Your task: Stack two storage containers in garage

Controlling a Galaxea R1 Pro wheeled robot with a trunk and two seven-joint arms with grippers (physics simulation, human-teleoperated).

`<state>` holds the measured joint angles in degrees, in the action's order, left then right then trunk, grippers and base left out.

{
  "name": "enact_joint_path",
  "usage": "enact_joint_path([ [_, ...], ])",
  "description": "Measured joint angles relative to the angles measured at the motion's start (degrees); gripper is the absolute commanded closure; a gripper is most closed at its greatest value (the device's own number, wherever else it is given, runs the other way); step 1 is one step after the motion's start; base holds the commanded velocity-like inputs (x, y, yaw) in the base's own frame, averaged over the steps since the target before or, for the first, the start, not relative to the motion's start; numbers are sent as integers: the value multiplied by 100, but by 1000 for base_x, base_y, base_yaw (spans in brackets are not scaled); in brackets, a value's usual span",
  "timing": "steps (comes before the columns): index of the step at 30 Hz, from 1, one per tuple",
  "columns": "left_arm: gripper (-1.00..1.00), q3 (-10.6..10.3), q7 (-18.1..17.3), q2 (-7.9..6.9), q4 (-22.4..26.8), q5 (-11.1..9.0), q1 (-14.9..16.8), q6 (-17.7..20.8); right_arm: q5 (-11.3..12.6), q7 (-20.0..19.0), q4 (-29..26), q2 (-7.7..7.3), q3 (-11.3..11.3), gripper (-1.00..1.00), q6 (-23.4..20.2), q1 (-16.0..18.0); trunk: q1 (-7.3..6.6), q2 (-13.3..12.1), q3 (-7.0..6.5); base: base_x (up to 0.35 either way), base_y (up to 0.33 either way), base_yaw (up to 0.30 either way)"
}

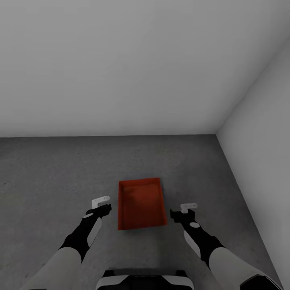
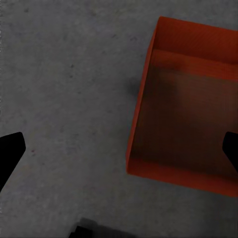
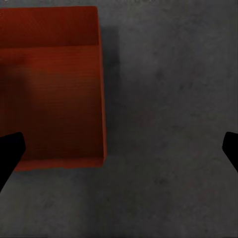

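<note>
Your left gripper point(image 1: 101, 204) and right gripper point(image 1: 186, 210) hang wide and empty either side of the storage container point(image 1: 141, 203) on the garage floor point(image 1: 52, 177). Swing round carelessly and you'd probably knock it.

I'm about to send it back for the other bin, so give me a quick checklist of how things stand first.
1. Orange bin on the grey concrete floor: ok.
2. Bin upright, open side up: ok.
3. Left end effector open, apart from the bin: ok.
4. Right end effector open, apart from the bin: ok.
5. Second bin stacked on top: not ok.
6. Bin clear of the white wall behind: ok.
</note>
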<state>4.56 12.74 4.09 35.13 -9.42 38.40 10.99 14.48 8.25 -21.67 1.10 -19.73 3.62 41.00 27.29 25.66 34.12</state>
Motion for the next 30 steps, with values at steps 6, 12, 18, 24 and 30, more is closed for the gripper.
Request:
enact_joint_path([
  [6, -100, 0, 0, 1, 0, 0, 0, -6, 13, 4, 3, 12, -1, -100, -57, 0, -132, -241, -108, 0, 0, 0],
  [12, -100, -1, 0, 1, 6, 0, 0, -4, 11, 0, 2, 8, 0, -100, -63, 0, -154, -283, -127, 0, 0, 0],
  [18, -100, 0, 0, 1, 4, 2, 0, 2, 18, 6, 8, 9, 0, -100, -69, 0, -154, -283, -127, 0, 0, 0],
  [24, -100, -1, 0, 1, 26, 2, 0, 10, 20, 14, 9, 23, 0, -100, -57, 0, -154, -283, -135, 0, 0, 0],
  [30, -100, -5, 0, 8, 33, 0, 0, 9, 20, 30, 9, 33, 0, -100, -46, 0, -154, -282, -180, 0, 0, 0],
])
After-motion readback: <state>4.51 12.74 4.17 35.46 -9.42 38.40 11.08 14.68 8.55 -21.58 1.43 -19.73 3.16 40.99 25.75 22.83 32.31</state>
